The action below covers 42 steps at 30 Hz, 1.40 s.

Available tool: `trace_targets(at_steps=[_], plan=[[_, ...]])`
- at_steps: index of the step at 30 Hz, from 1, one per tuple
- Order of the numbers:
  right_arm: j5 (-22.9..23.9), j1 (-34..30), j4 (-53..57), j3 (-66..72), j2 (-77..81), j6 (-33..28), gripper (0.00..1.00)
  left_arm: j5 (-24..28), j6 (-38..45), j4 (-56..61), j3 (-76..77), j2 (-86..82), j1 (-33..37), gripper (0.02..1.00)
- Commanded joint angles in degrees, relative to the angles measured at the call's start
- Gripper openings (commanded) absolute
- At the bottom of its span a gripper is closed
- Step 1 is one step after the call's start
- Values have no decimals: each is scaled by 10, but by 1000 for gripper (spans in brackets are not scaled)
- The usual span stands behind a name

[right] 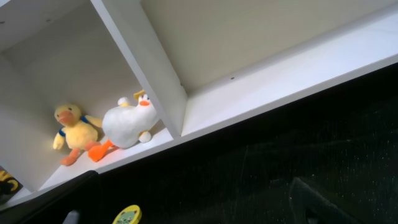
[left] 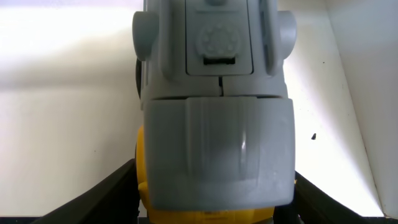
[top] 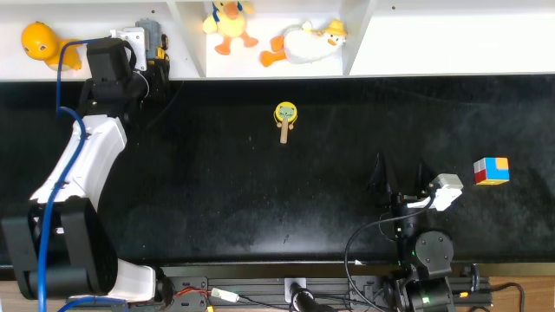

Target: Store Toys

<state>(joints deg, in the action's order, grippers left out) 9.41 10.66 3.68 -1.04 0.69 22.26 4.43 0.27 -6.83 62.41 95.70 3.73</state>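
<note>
Risk first, far left: left hand [left: 214,173] is clamped on the toy truck [left: 214,93] inside the shelf's left cubby, close beside the divider [top: 176,35]. Release it tilted and it could topple out. Right hand [top: 399,179] hangs spread and empty over the counter [top: 217,199].

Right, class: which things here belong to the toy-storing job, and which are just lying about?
Job: toy truck, stick toy, cube, yellow duck, white duck, round yellow toy, shelf.
Lying about: cables.
</note>
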Motion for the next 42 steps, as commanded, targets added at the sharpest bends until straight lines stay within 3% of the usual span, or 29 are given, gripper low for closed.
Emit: trace_targets(at_steps=[1, 10, 12, 18, 28, 34, 42], plan=[[3, 5, -2, 8, -4, 0, 991, -3, 12, 3, 18, 2, -2, 649], [3, 5, -2, 8, -4, 0, 996, -2, 12, 3, 19, 3, -2, 858], [3, 5, -2, 8, -4, 0, 998, -2, 12, 3, 19, 3, -2, 1000], [3, 5, -3, 8, -4, 0, 998, -1, 12, -35, 34, -43, -4, 998], [3, 5, -2, 8, -4, 0, 998, -37, 11, -278, 40, -267, -44, 1000], [3, 5, -2, 8, -4, 0, 996, -103, -70, -454, 22, -426, -126, 998], [3, 5, -2, 8, -4, 0, 1000, -156, -155, -534, -83, -670, -239, 998]])
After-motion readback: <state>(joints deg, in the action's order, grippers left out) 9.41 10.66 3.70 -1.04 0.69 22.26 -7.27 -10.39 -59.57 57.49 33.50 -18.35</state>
